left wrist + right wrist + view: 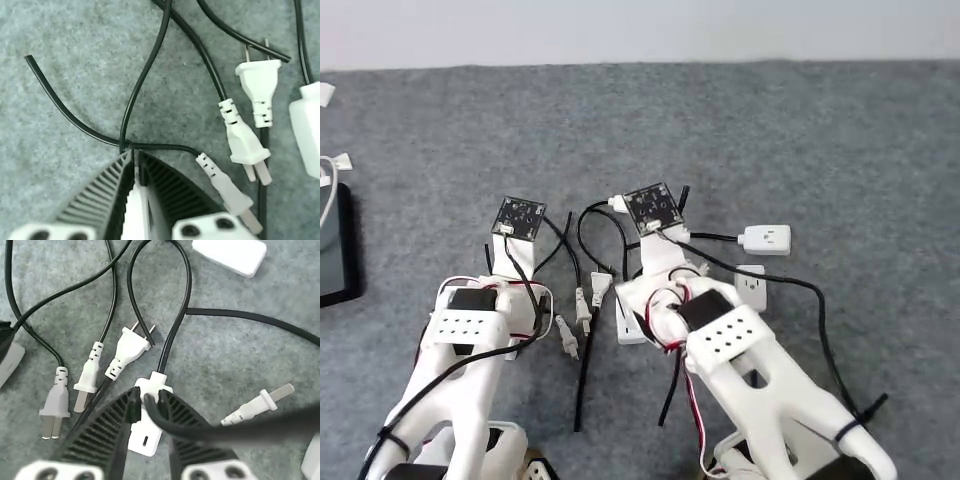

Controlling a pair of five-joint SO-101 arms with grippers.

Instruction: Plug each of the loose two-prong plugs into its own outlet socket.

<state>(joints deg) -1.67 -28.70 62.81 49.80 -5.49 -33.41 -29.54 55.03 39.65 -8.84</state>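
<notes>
The right gripper (148,396) is closed on a black cord, with a socket (145,437), a white block, lying below its ribbed fingers. The block's corded end pokes out just past the fingertips, and its black cord (175,335) loops off toward the far side. From above, that socket (626,325) sits low at the grey table (840,140), just left of the right arm's wrist. The left gripper (132,152) has its fingers drawn together with barely a sliver between them. Its tips are right at the spot where two black cords cross (whether either cord is actually nipped, I cannot tell). Three loose plugs lie in a slanting row between the two arms. The nearest plug (565,337) and the middle plug (583,305) have their prongs pointing to the near side. The farthest plug (600,288) points its prongs the other way, toward the far side, and lies just left of the socket below the right gripper. A fourth plug (260,402) lies to the right of the right gripper, prongs aimed right. Two more white sockets rest farther right. The corded socket (765,238) is on the far side with a black lead trailing from it, and the near-right socket (752,285) is close beside the right arm. All plugs are still apart from the sockets. A dark tablet (335,245) sits at the table's left edge.
</notes>
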